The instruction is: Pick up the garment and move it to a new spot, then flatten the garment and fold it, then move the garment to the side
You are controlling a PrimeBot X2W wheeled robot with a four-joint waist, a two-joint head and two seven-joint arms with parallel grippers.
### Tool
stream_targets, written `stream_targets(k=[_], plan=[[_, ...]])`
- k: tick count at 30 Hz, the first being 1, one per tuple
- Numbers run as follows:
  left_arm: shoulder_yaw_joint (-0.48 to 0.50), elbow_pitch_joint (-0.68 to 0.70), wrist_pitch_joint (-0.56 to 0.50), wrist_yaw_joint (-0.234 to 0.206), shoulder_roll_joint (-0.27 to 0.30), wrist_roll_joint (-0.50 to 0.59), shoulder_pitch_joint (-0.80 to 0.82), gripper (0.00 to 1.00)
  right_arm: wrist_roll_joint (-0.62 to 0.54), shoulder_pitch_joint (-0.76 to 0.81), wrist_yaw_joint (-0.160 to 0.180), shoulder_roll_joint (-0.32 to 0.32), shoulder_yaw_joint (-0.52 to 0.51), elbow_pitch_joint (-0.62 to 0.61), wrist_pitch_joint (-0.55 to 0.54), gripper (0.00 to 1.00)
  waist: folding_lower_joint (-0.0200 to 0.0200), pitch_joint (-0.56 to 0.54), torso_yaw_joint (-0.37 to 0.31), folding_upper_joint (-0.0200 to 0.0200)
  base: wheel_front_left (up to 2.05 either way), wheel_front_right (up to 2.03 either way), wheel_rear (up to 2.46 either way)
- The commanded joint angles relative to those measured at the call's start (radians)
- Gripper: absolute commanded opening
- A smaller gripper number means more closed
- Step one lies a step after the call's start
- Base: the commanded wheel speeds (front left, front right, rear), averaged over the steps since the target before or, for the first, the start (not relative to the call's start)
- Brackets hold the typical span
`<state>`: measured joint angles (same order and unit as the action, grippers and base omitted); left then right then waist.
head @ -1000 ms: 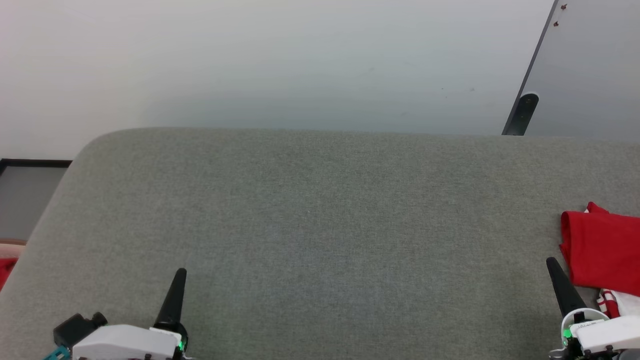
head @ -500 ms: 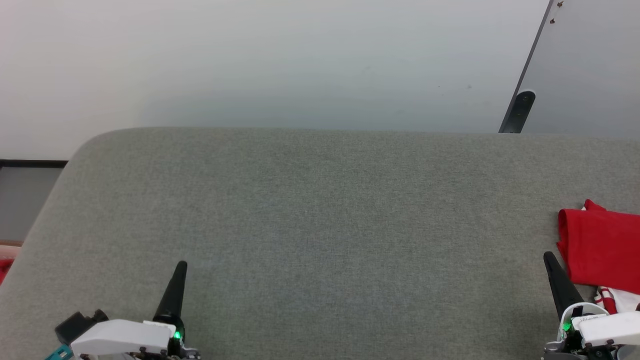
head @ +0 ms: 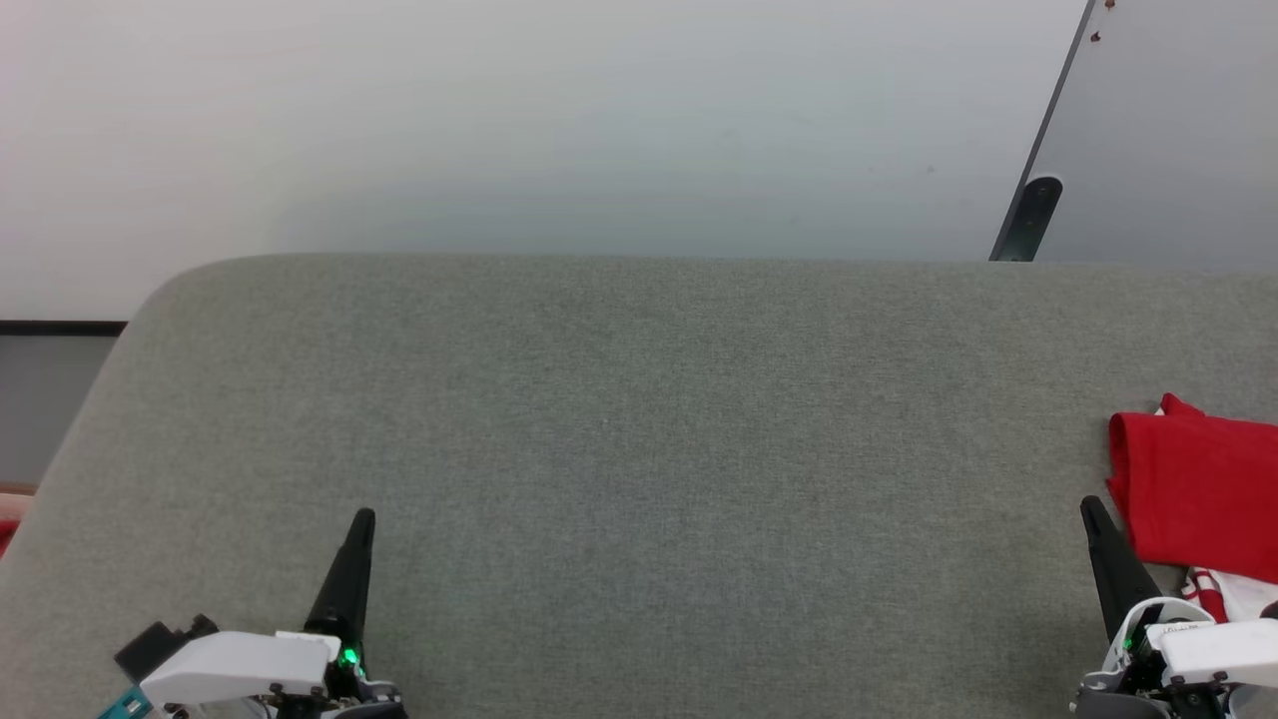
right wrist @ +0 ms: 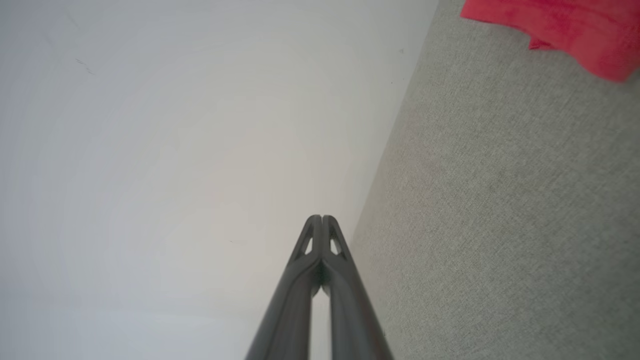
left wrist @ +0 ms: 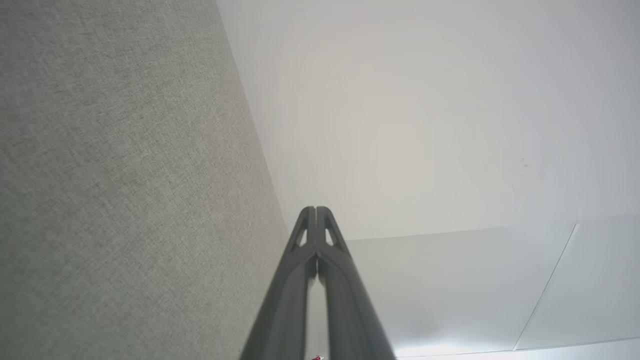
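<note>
The garment (head: 1198,499) is a folded red jersey with a bit of white-and-red striped trim, lying at the right edge of the grey fabric surface (head: 639,449). Its red cloth also shows at the top right of the right wrist view, garment (right wrist: 565,25). My right gripper (head: 1090,509) stands just left of it, shut and holding nothing, right gripper (right wrist: 321,218) fingers pressed together. My left gripper (head: 363,519) is at the lower left, far from the jersey, also shut and empty, left gripper (left wrist: 315,210).
A pale wall stands beyond the far rounded edge of the grey surface. A dark post and grey panel (head: 1028,220) stand at the upper right. A dark-framed panel (head: 50,389) sits at the left.
The whole head view has drifted slightly, so the camera moved. Both grippers appear a little higher in the picture and stay shut. The jersey lies as before.
</note>
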<state>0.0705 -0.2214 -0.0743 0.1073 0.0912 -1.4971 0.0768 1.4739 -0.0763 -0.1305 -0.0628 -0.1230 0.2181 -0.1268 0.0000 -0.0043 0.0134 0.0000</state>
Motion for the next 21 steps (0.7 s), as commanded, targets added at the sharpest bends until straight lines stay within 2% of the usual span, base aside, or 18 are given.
stream_targets(k=[1, 21], plan=[[0.007, -0.003, -0.004, 0.010, -0.005, -0.018, 0.013, 0.00, 0.022, -0.020, 0.000, 0.001, 0.003, 0.002, 0.004, 0.00, 0.0000, 0.001, -0.001, 0.0000, 0.00, 0.00, 0.00], [0.036, -0.025, -0.032, 0.028, -0.035, -0.120, 0.035, 0.00, 0.135, -0.040, 0.000, 0.015, 0.011, 0.028, 0.014, 0.00, 0.0000, 0.007, -0.012, 0.0000, 0.00, 0.00, 0.00]])
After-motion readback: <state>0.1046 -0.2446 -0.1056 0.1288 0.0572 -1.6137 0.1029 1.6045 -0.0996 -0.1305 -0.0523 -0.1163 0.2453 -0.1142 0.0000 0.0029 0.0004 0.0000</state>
